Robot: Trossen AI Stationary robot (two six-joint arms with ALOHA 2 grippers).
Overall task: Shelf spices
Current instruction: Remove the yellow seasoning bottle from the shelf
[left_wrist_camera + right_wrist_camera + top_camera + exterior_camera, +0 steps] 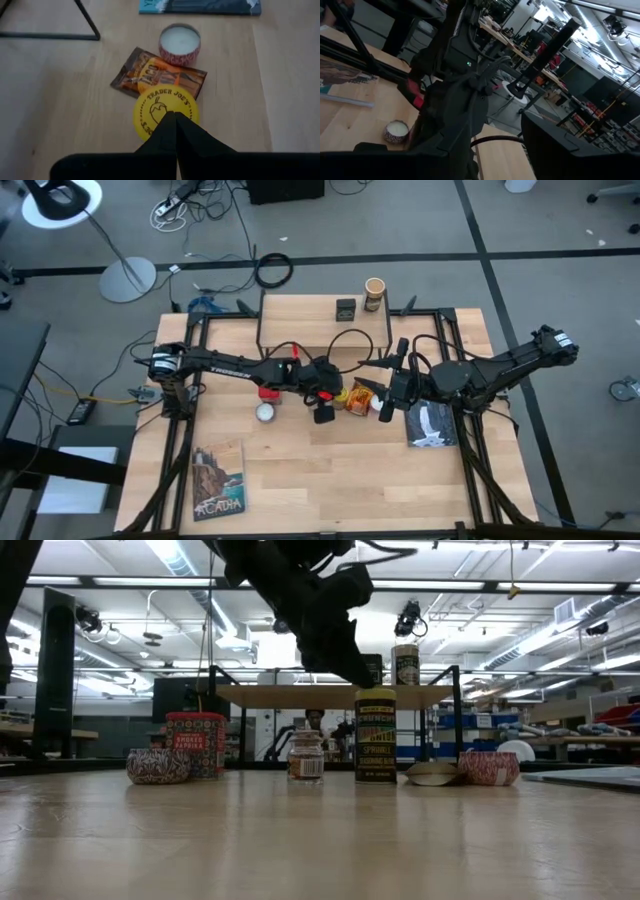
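Observation:
A yellow jar (375,735) stands upright on the table, its round yellow printed top (150,112) facing up. My left gripper (170,116) is shut and slants down over that top. Beside the jar lie an orange packet (157,77), a small pale-capped jar (305,755) and a red tin (195,745). The shelf (300,320) at the far side carries a dark tin (346,308) and a tan cylindrical jar (374,293). My right gripper (389,398) hangs level above the table to the right of the packet, open with nothing between its fingers. My left gripper has its shut fingertips (165,125) right over the near part of the yellow jar's top (145,120), coming from above at a slant from the table's left. Whether they touch the top, I cannot tell.
One white round candle (180,44) sits just past the packet, under my right gripper; another (265,412) lies near the red tin. Picture-covered books lie at the near left (218,480) and at the right (432,425). The shelf's thin black legs (87,22) stand close by.

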